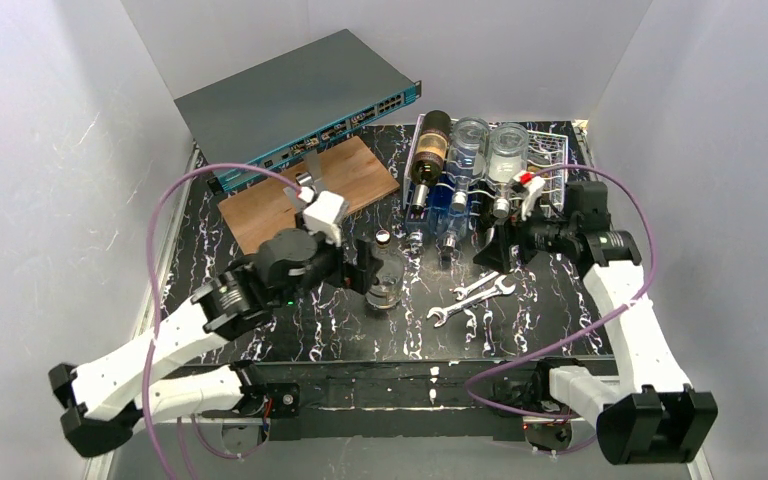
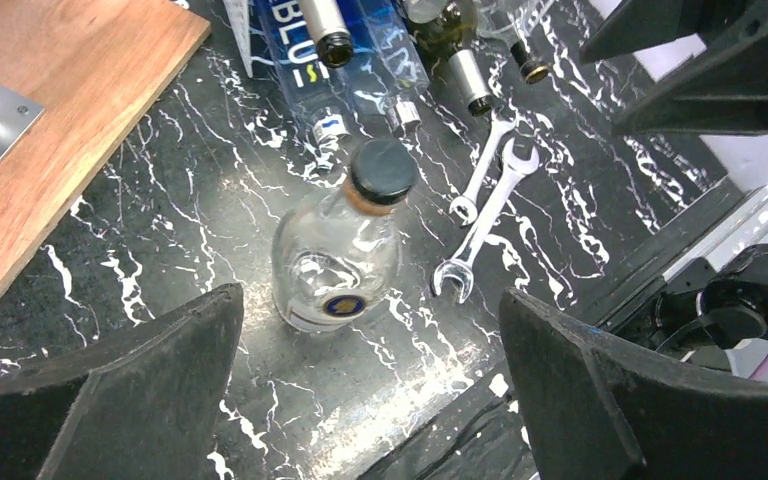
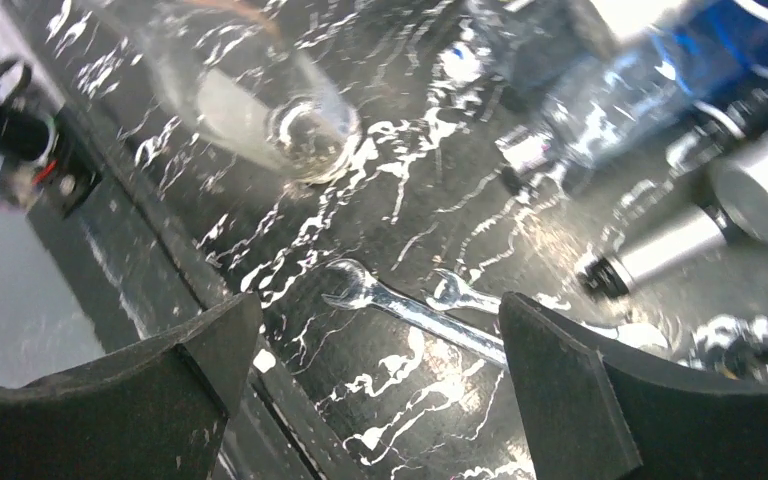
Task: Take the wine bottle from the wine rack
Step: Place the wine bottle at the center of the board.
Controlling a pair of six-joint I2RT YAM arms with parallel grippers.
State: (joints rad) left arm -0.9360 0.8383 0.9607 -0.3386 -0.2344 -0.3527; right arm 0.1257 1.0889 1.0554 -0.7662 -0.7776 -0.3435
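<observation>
The white wire wine rack stands at the back right of the table. A dark wine bottle with a gold label lies in its left cradle, neck toward me, beside two clear bottles and a blue bottle. A clear bottle with a black cap stands upright on the table; it also shows in the left wrist view. My left gripper is open and empty just left of it, and in its own view the bottle stands just beyond the jaws. My right gripper is open and empty in front of the rack, above the table.
Two wrenches lie on the black marbled table between the arms; they also show in both wrist views. A wooden board with a metal plate lies at the back left. A grey network switch leans behind it.
</observation>
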